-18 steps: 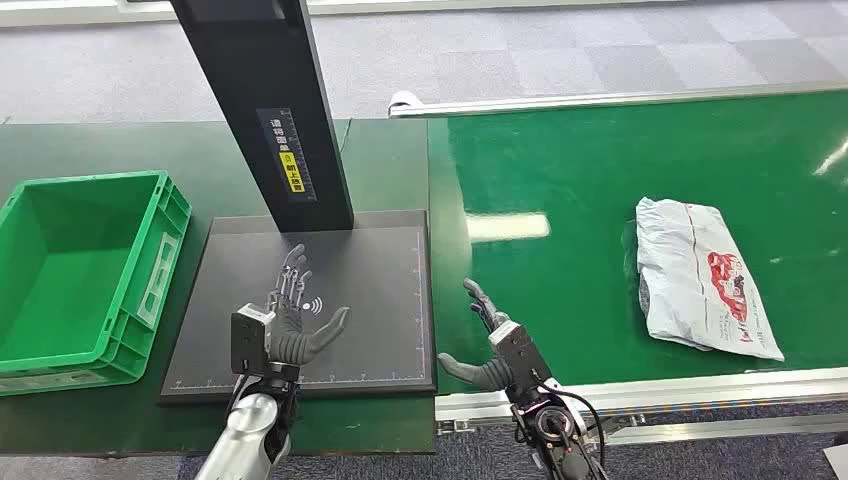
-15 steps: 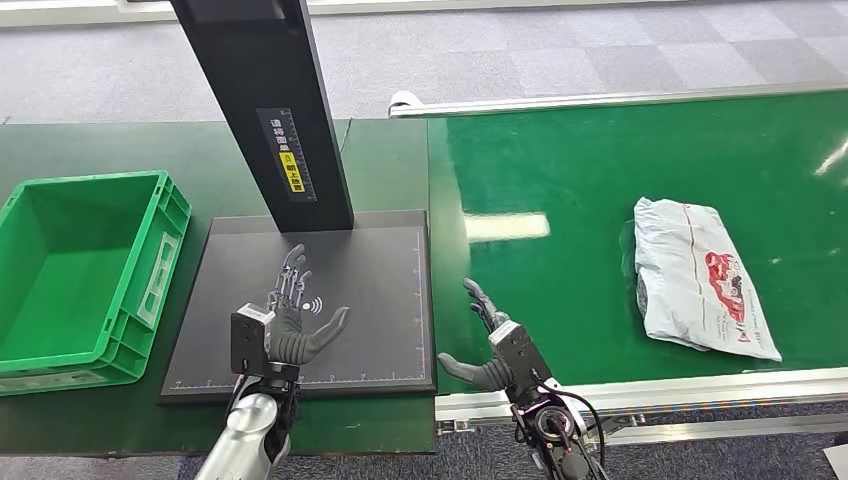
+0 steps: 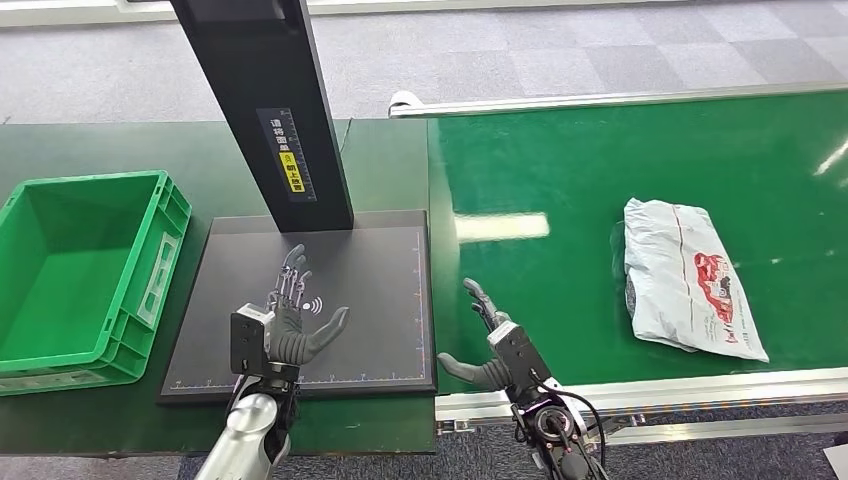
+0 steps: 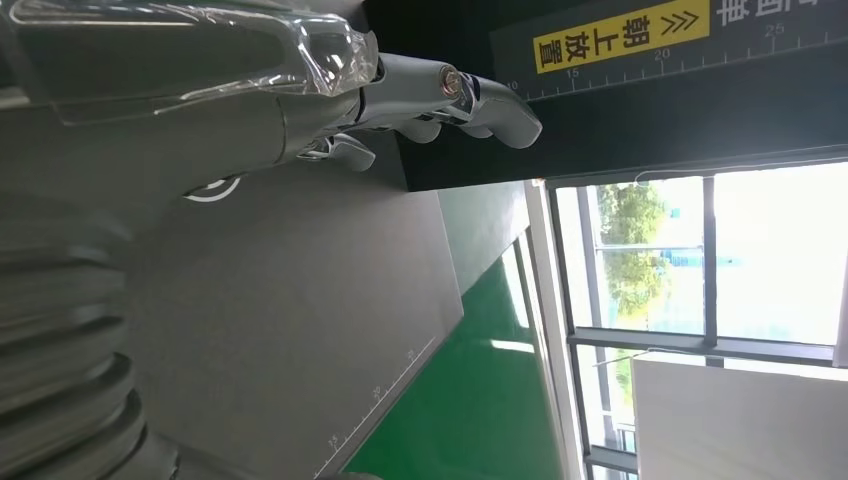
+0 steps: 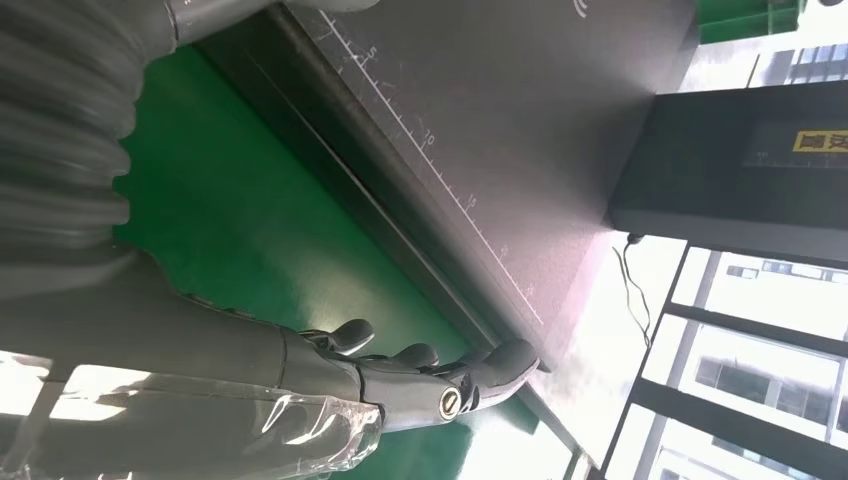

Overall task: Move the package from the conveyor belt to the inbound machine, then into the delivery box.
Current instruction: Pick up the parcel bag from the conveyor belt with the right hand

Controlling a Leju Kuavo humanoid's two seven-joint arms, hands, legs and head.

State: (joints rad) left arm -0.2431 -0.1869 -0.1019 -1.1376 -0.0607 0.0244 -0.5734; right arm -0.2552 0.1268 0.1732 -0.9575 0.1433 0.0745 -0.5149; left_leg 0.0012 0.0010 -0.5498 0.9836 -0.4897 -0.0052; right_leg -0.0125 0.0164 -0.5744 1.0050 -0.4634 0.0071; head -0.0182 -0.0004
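A green box [image 3: 90, 270] sits on the dark green desk [image 3: 200, 150], well off to the left of the left robot hand [image 3: 290, 325]. There is nothing inside the box.

The package [image 3: 688, 290] is a white plastic bag with a red picture on it. It lies flat on the green belt [image 3: 620, 170], well away to the right of the right robot hand [image 3: 492, 352]. Its long side runs from far to near, and the near end leans a little more to the right.

The left robot hand hangs over the dark flat plate [image 3: 380, 290] of the machine, fingers spread out, holding nothing. A tall black post [image 3: 265, 100] with a yellow sticker stands at the far edge of the plate, past that hand.

The right robot hand is over the near edge of the belt, just right of the plate, with fingers apart and nothing in it.

A silver rail [image 3: 650, 385] runs along the near side of the belt. The floor [image 3: 550, 50] beyond is grey carpet squares. The wrist views show big windows [image 4: 690, 260].
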